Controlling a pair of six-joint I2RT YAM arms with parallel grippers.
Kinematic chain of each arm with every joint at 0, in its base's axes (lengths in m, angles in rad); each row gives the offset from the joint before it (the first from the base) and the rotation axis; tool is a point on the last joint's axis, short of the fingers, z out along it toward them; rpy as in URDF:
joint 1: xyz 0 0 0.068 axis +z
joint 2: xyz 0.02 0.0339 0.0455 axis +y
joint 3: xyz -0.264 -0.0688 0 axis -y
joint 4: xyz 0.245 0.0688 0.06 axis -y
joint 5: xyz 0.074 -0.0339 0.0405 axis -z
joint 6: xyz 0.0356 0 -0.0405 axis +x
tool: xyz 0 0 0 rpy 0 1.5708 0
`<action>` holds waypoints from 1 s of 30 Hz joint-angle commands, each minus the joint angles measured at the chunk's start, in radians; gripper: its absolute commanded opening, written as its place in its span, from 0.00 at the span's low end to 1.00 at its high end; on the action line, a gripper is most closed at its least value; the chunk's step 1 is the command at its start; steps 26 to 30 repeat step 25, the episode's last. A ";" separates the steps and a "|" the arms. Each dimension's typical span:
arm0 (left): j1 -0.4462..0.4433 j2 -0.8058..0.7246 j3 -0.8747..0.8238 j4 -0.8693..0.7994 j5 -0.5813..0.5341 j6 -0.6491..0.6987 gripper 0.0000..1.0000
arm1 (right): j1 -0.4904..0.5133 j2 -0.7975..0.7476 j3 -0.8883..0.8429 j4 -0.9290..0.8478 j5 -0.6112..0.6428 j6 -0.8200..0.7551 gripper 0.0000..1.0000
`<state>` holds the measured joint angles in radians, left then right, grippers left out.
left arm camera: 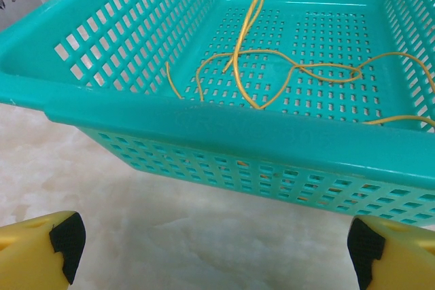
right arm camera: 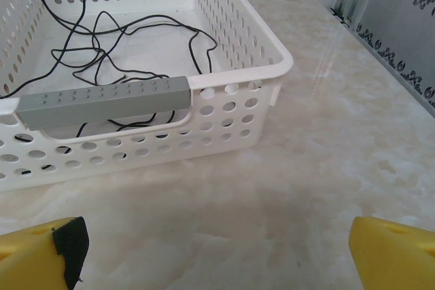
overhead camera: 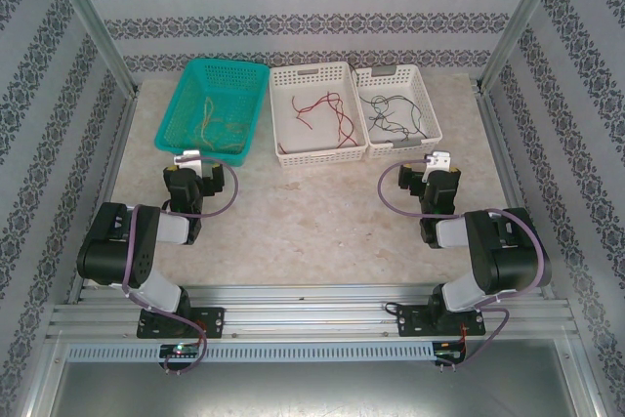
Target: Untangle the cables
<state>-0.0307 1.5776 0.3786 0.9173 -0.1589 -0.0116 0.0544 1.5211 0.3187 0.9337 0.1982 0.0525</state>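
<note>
Walls (overhead camera: 312, 7) papered in grey damask stripes surround me, aluminium posts (overhead camera: 88, 21) framing them; my counter (overhead camera: 312, 222) is pale marble.

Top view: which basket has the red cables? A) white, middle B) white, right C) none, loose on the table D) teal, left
A: the red cables lie inside the middle white basket, while the teal basket holds the yellow cables and the right white basket holds the black cables.
</note>
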 commanded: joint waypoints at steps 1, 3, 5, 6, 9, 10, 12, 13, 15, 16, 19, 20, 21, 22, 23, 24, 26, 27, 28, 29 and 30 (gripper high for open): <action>0.009 0.008 -0.007 0.049 0.018 -0.011 1.00 | -0.010 -0.008 0.019 0.011 0.014 -0.004 0.98; 0.009 0.008 -0.007 0.049 0.018 -0.010 1.00 | -0.009 -0.008 0.019 0.009 0.014 -0.004 0.98; 0.009 0.008 -0.006 0.047 0.022 -0.008 1.00 | -0.009 -0.007 0.020 0.010 0.014 -0.003 0.98; 0.009 0.008 -0.006 0.047 0.022 -0.010 1.00 | -0.009 -0.008 0.019 0.009 0.014 -0.003 0.98; 0.009 0.007 -0.006 0.047 0.022 -0.010 1.00 | -0.011 -0.007 0.019 0.010 0.014 -0.003 0.98; 0.009 0.008 -0.006 0.048 0.022 -0.009 1.00 | -0.009 -0.008 0.019 0.011 0.014 -0.002 0.98; 0.009 0.007 -0.006 0.048 0.022 -0.010 1.00 | -0.009 -0.008 0.020 0.010 0.014 -0.003 0.98; 0.009 0.008 -0.006 0.047 0.022 -0.010 1.00 | -0.009 -0.009 0.020 0.010 0.014 -0.003 0.98; 0.009 0.008 -0.006 0.048 0.022 -0.010 1.00 | -0.009 -0.008 0.019 0.010 0.014 -0.003 0.98; 0.009 0.007 -0.006 0.048 0.023 -0.010 1.00 | -0.009 -0.008 0.019 0.010 0.014 -0.003 0.98; 0.009 0.009 -0.004 0.046 0.024 -0.010 1.00 | -0.008 -0.008 0.020 0.010 0.014 -0.002 0.98; 0.009 0.009 -0.004 0.046 0.024 -0.010 1.00 | -0.008 -0.008 0.019 0.010 0.014 -0.002 0.98; 0.009 0.009 -0.004 0.045 0.023 -0.010 1.00 | -0.009 -0.009 0.019 0.010 0.014 -0.003 0.98; 0.009 0.009 -0.005 0.046 0.024 -0.010 1.00 | -0.008 -0.009 0.019 0.010 0.014 -0.003 0.98; 0.009 0.009 -0.005 0.047 0.025 -0.009 1.00 | -0.009 -0.009 0.019 0.010 0.014 -0.003 0.98; 0.009 0.007 -0.011 0.055 0.036 -0.003 1.00 | -0.008 -0.009 0.019 0.010 0.014 -0.003 0.98; 0.009 0.006 -0.025 0.079 0.059 0.005 1.00 | -0.009 -0.008 0.019 0.010 0.014 -0.003 0.98; 0.009 0.006 -0.025 0.079 0.059 0.005 1.00 | -0.009 -0.008 0.019 0.010 0.014 -0.003 0.98; 0.009 0.006 -0.025 0.079 0.059 0.005 1.00 | -0.009 -0.008 0.019 0.010 0.014 -0.003 0.98; 0.009 0.006 -0.025 0.079 0.059 0.005 1.00 | -0.009 -0.008 0.019 0.010 0.014 -0.003 0.98; 0.009 0.006 -0.025 0.079 0.059 0.005 1.00 | -0.009 -0.008 0.019 0.010 0.014 -0.003 0.98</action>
